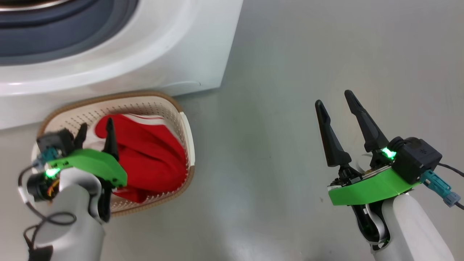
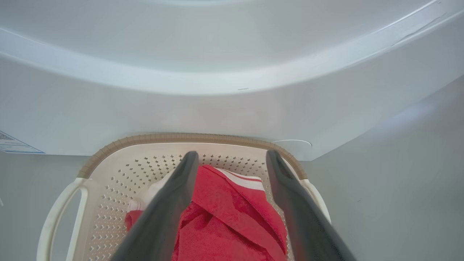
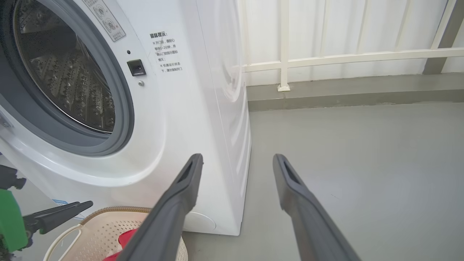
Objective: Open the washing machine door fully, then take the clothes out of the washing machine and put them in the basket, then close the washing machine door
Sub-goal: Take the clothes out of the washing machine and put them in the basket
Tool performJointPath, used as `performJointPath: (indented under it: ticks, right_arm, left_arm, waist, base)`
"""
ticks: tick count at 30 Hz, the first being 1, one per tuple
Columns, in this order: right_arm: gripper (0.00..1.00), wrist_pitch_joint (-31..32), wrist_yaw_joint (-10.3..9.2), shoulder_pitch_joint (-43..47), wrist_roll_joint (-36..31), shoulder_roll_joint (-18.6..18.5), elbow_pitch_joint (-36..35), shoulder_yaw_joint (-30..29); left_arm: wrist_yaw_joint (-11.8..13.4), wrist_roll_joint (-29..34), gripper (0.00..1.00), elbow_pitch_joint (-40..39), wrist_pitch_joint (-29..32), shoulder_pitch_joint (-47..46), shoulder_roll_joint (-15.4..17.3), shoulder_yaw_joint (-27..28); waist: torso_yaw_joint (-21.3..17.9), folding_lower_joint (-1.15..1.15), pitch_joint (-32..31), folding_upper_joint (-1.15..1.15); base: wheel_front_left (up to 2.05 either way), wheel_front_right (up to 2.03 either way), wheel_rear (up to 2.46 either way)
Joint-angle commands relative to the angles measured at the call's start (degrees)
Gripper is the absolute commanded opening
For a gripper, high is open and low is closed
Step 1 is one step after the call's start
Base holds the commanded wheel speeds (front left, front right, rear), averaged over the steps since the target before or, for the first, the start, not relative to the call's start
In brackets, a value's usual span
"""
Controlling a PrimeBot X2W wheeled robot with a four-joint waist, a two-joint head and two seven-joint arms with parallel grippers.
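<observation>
Nearest to us is our left hand point(image 1: 96, 123), its two dark fingers spread apart and pinching nothing, hanging over the basket point(image 1: 145, 108) with the tips pointing toward the washing machine point(image 1: 163, 47). In the left wrist view we look down between those fingers onto the clothes point(image 1: 152, 156), a crumpled heap of bright red cloth with white stripes along one edge. It lies inside the basket and fills most of its floor. We cannot tell whether the fingertips touch the cloth. The basket is cream with small holes, a brown woven-look rim and pale side handles. It sits on the grey floor point(image 1: 290, 72) with its far rim right against the bottom front of the white machine, near the machine's right corner. A small blue-bordered sticker point(image 2: 14, 145) shows low on the machine's front, to the left of the basket. Our right hand point(image 1: 334, 98) is well apart from the basket, out over bare floor on the right, fingers likewise spread with nothing between them. From the right wrist we see the grey rubber ring point(image 3: 121, 98) around the round mouth of the machine, and the steel drum point(image 3: 65, 72) with its many holes showing through it. Behind the machine, a pale railing point(image 3: 344, 58) runs along a white wall
</observation>
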Motion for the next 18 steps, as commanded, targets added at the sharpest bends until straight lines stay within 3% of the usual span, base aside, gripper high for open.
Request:
performJointPath:
  ticks: [1,18]
  right_arm:
    - [1.00,-0.4,0.35,1.2,-0.5,0.0,-1.1,1.0]
    - [1.00,-0.4,0.35,4.2,-4.7,0.0,2.2,-5.2]
  left_arm:
    - [-0.1,0.7,1.00,-1.7,-0.7,1.9,1.5,1.5]
    - [-1.7,5.0,1.00,-26.9,-0.7,16.7,-2.3,4.1]
  waist:
    - [1.0,0.00,-2.4,0.00]
    - [4.5,0.00,-11.7,0.00]
  base:
    - [0.00,0.00,0.00]
    - [0.00,0.00,0.00]
